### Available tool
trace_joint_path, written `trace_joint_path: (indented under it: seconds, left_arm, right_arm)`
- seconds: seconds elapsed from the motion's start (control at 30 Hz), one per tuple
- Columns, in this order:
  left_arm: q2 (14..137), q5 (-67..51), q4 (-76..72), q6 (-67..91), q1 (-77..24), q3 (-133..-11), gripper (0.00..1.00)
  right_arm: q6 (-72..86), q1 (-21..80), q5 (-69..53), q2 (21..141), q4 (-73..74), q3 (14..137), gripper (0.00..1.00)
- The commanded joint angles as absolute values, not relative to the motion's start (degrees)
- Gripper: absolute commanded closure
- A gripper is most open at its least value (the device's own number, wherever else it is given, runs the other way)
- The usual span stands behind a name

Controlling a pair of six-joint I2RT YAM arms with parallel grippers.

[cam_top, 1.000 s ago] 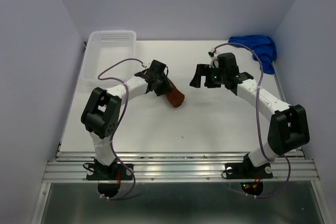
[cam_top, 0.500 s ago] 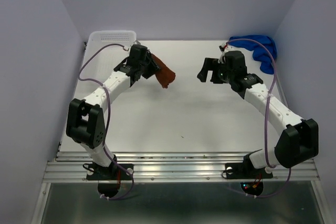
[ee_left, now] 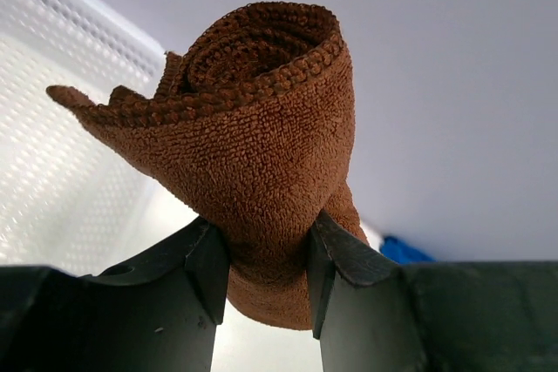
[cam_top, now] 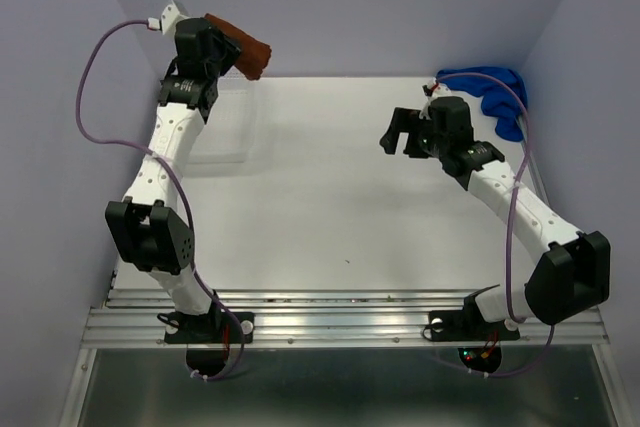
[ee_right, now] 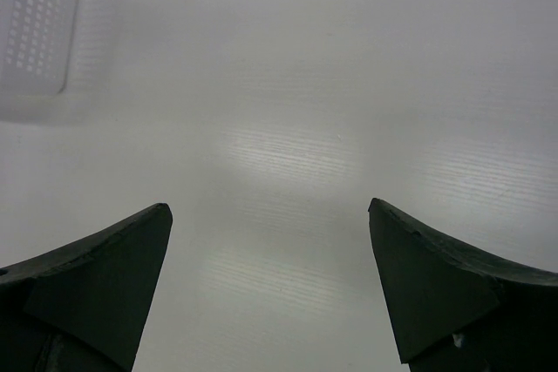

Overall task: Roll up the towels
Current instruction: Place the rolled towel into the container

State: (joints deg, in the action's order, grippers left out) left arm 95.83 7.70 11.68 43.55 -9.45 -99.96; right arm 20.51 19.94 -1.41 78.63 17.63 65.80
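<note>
Rust-brown towel (ee_left: 253, 128), rolled, is pinched by the left gripper (ee_left: 266, 241) high above the basket (ee_left: 52, 145) — likely for drop-off — while the right gripper (ee_right: 268, 211) gapes empty.

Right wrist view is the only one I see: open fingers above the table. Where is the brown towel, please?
Observer: The left gripper holds the brown towel, rolled up.
Operator: Does it lie on the table?
Observer: No, it is in the air, near the basket at the far left.
Operator: And the blue towel?
Observer: The blue towel is crumpled in the far right corner, apart from the right gripper.
</note>
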Motion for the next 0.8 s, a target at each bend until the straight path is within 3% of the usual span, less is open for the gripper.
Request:
trace_joint_path:
  seconds: [0.0, 0.17, 0.33, 0.77]
  left_arm:
    - [100.27, 12.74, 6.61, 42.18, -5.81, -104.58, 1.00]
    - [106.16, 9.07, -0.25, 43.15, -1.42, -106.17, 1.00]
    - [116.35, -5.53, -7.29, 45.52, 4.29, -110.73, 1.00]
    - [128.31, -11.77, -15.38, 48.16, 7.21, -113.81, 1.00]
  right_arm:
    - [20.57, 19.42, 1.93, 78.57, 16.79, 66.79, 0.00]
    - [20.21, 19.42, 0.79, 81.29, 16.79, 68.99, 0.00]
    - [19.51, 19.42, 0.53, 83.84, 16.79, 70.92, 0.00]
    - [18.90, 18.90, -3.34, 88.94, 16.79, 73.47, 0.00]
